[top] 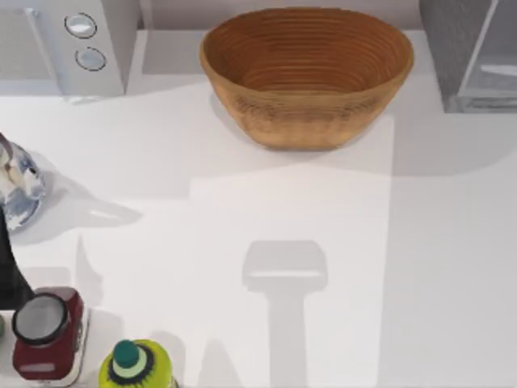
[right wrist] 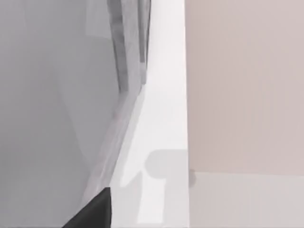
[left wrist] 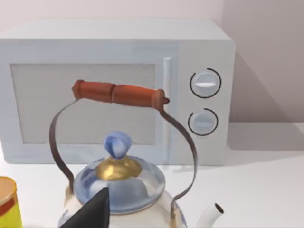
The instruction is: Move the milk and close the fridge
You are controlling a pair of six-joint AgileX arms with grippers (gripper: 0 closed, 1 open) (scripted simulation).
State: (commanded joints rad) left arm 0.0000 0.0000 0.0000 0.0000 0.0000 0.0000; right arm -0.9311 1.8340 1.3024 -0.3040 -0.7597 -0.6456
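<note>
Up close, fridge [right wrist: 57, 118] panel beside right pincer [right wrist: 92, 211] tip.

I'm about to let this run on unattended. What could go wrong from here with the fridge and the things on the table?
1. The left end effector sits right by the kettle; a careless swing might tip it.
2. The right end effector is close beside the fridge, so it might scrape the cabinet instead of pushing its door.
3. The basket stands near the fridge and may crowd the approach.
</note>
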